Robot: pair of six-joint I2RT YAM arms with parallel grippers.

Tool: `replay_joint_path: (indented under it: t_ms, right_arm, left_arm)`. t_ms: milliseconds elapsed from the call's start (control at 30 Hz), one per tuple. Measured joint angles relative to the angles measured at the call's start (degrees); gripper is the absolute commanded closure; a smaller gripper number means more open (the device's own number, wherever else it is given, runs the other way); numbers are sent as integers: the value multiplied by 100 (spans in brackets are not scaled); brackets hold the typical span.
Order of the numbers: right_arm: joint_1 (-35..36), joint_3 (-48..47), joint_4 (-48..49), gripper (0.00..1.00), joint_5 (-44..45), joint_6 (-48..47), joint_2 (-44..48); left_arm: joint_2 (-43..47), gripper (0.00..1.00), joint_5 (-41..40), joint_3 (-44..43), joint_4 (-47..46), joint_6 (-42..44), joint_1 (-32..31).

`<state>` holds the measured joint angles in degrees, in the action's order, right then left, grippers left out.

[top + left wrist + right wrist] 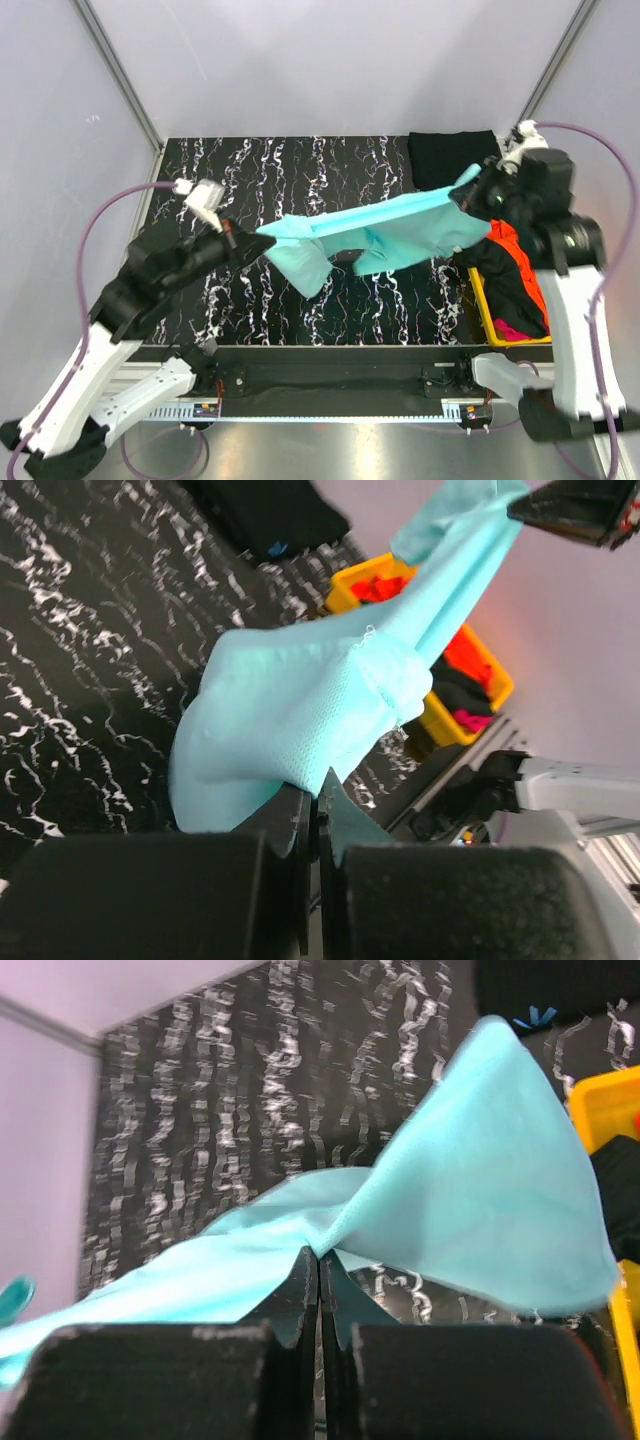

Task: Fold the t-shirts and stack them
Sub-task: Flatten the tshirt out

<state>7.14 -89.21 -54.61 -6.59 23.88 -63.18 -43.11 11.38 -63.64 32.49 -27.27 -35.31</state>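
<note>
Top: reaching in from left edge with left hand (pixel 262 243) and from right edge with right hand (pixel 466 196). Both pinched on light teal t-shirt (pixel 400 228), strung above mid-tabletop (pixel 250 170), middle sagging. One black t-shirt (pixel 452 158) at far right corner. In yellow bin (pixel 479 298) at right edge, one each: orange t-shirt (pixel 510 240), black cloth (pixel 505 282), magenta t-shirt (pixel 512 328).
Left wrist: clamped tight on teal corner.
Right wrist: closed on teal fold.

We saw a black table (pixel 300 170) veined in white, a yellow bin (pixel 481 305) at its right edge, pale walls (pixel 330 60) behind.
</note>
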Motion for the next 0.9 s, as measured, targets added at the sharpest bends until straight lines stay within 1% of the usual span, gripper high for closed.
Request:
replay_joint_path:
  t_ms: [100,233,367,467,567,633,667,700,733,767,833,900]
  right_arm:
    - [28,7,-205,100,-348,131,828]
    - [37,-59,-391,100,-925,358,1449]
    - [35,-87,-341,100,-1215,619,1364]
    - [39,-87,-146,100,-1353,809,953]
    - [39,-125,254,100,-1460,999,122]
    - [39,-286,461,100,-1478,1078,-492]
    - [39,-393,632,100,-1495,1110,-935]
    - [39,-525,748,100,-1506,1147,-1342]
    - [42,-662,890,100,-1530,1178,-1775]
    - [46,-820,946,98,-1572,1198,-2197]
    - [70,-1322,1003,94,-1742,1224,-3101]
    - [125,-1956,1051,87,-1976,1224,-4087]
  left_arm:
    - [831,100,48,365,-55,-212,-13]
    - [1620,100,90,752,-46,-485,-24]
    - [1843,100,-114,857,96,-586,-24]
    - [1659,100,-601,787,278,-584,-26]
    - [909,100,-1327,407,608,-503,-26]
    - [101,100,-1880,-33,866,-369,28]
    - [-238,98,-2052,-249,964,-315,118]
    - [-640,98,-2192,-470,1005,-249,264]
    - [-1058,100,-2293,-667,1014,-184,448]
    - [-1467,100,-2352,-857,1027,-125,682]
    - [-2267,100,-2358,-1117,968,-42,1191]
    - [-2966,100,-2380,-1298,896,4,1598]
